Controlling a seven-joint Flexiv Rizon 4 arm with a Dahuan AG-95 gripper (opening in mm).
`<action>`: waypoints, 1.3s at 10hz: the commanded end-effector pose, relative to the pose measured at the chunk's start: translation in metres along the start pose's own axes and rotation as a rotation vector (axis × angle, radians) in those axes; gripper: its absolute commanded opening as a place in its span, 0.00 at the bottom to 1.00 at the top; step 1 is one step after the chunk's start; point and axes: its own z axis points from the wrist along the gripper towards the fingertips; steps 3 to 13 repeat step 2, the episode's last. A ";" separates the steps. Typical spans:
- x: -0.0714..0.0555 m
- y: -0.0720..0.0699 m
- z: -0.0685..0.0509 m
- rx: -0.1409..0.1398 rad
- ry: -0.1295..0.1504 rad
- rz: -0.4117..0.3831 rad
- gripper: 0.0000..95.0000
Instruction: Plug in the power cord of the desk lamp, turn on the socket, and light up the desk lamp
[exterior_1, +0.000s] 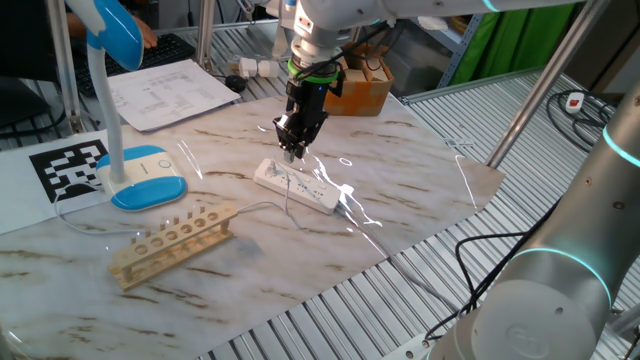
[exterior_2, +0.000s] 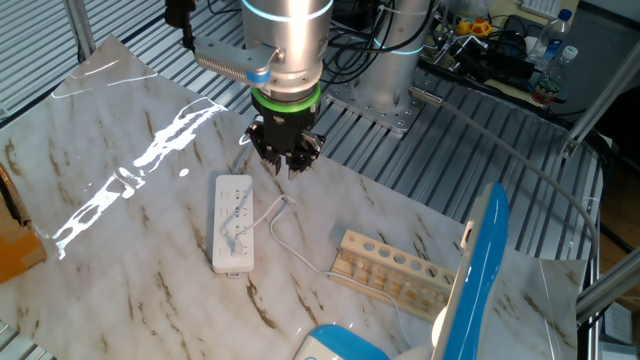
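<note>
End effector (exterior_1: 291, 152) hovers over the socket's (exterior_1: 296, 185) near end, its opening indiscernible. Power cord (exterior_2: 285, 238) is plugged in toward one end of the strip; bare worktop (exterior_2: 120, 260) surrounds.

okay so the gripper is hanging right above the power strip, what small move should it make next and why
Probably a short rise, straight up. The gripper hangs just above one end of the socket, and the power cord already runs up to the strip, its plug apparently seated there. Nothing shows between the fingers. Lifting first would clear the plug before going to the switch, which I cannot make out.
</note>
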 end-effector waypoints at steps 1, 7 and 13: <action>0.003 0.000 0.000 0.007 -0.005 0.004 0.20; 0.003 0.000 0.000 0.008 -0.004 0.008 0.20; 0.003 0.000 0.000 0.008 -0.004 0.008 0.20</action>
